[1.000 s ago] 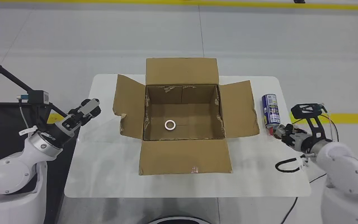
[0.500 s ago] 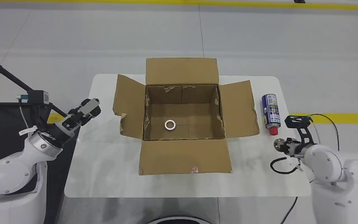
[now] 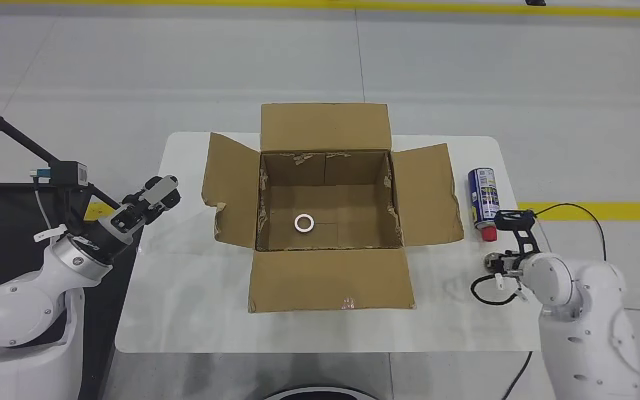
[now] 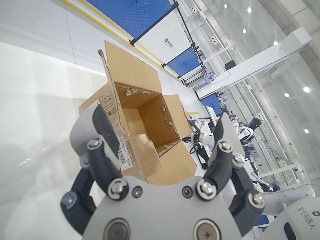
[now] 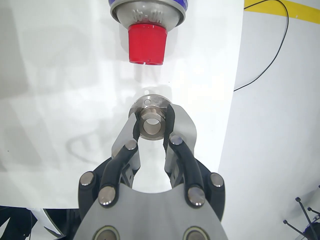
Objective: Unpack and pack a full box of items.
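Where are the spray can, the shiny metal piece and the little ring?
spray can (image 3: 484, 193): top view, middle of its body.
metal piece (image 5: 156, 101): right wrist view, its flat flange.
little ring (image 3: 297, 222): top view, its rim.

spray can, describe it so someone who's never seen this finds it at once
Start at the open brown cardboard box in the middle of the white table. Beside its flap on the robot's right lies a blue and white metal spray can, on its side. Its red cap and blue label set it apart from the small silver metal sleeve in the right hand nearby.
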You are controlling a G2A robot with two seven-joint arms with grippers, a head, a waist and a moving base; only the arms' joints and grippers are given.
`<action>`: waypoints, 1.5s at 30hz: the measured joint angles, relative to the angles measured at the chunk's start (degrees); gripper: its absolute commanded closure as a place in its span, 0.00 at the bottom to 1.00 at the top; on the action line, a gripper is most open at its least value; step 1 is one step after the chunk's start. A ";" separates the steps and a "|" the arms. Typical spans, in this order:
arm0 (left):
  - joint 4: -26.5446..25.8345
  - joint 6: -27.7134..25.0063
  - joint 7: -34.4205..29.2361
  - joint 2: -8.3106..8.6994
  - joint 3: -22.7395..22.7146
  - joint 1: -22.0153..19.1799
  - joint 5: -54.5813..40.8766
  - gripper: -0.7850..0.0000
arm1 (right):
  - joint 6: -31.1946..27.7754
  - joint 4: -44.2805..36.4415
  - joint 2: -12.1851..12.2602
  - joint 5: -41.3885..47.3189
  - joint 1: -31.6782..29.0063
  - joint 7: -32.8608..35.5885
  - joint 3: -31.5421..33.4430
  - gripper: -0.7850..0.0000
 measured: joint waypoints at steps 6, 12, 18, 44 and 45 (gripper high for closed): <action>0.00 0.00 0.00 0.00 0.00 0.00 0.00 0.00 | 0.18 1.21 0.15 0.05 0.53 0.50 -0.61 1.00; 0.00 0.00 0.00 0.00 0.00 0.00 0.00 0.00 | 0.74 1.67 0.25 0.19 0.50 0.24 -1.14 0.76; 0.00 0.00 0.00 0.00 0.00 0.00 0.00 0.00 | 0.95 1.21 0.38 1.36 0.30 0.45 -1.04 0.49; 0.00 0.00 0.00 0.00 0.00 0.00 0.00 0.00 | -1.56 -22.22 0.51 19.25 18.35 -3.60 -10.70 0.04; 0.00 0.00 0.00 0.00 0.00 0.00 0.00 0.00 | -1.62 -21.32 0.34 19.61 20.05 -3.49 -13.00 0.04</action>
